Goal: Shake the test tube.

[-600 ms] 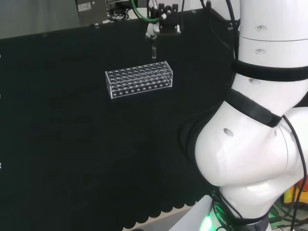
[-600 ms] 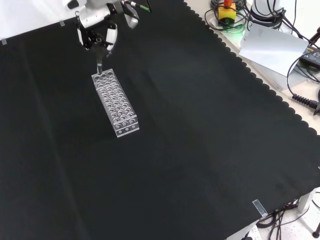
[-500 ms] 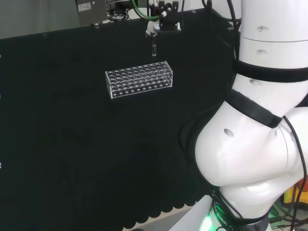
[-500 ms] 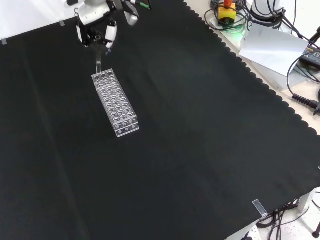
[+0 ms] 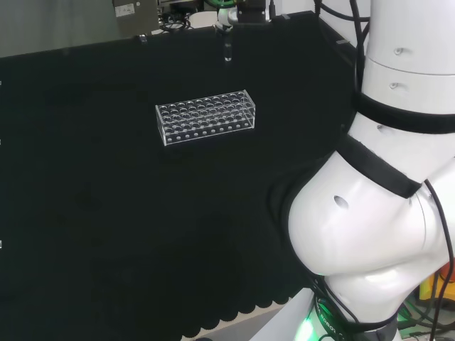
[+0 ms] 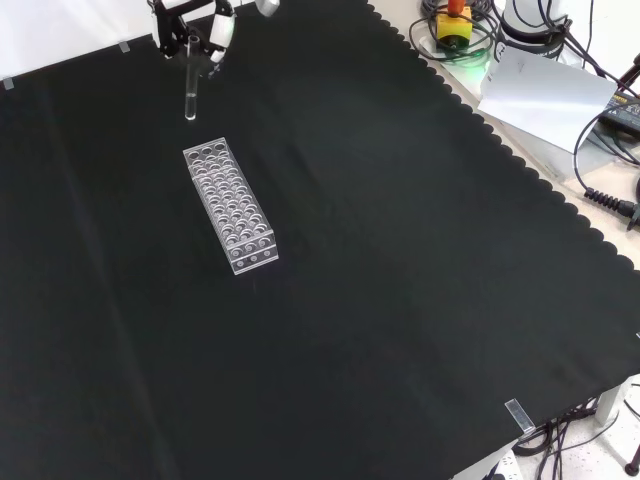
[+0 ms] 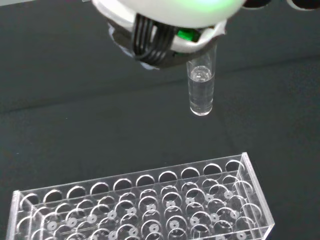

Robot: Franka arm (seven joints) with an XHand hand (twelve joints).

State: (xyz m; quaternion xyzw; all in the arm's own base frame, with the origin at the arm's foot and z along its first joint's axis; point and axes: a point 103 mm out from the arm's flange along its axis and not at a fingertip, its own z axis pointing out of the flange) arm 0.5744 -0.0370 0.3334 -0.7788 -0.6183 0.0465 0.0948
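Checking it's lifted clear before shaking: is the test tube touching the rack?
Apart. In the wrist view the test tube hangs from the robot hand with black cloth showing between its rounded bottom and the rack; the front view shows the same gap.

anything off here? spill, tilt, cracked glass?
Nothing stands out. The hand holds the test tube upright, clear of the rack; the wrist view shows clear liquid in its lower end. The rack sits flat on the black cloth, its visible holes empty. No spill or breakage visible.
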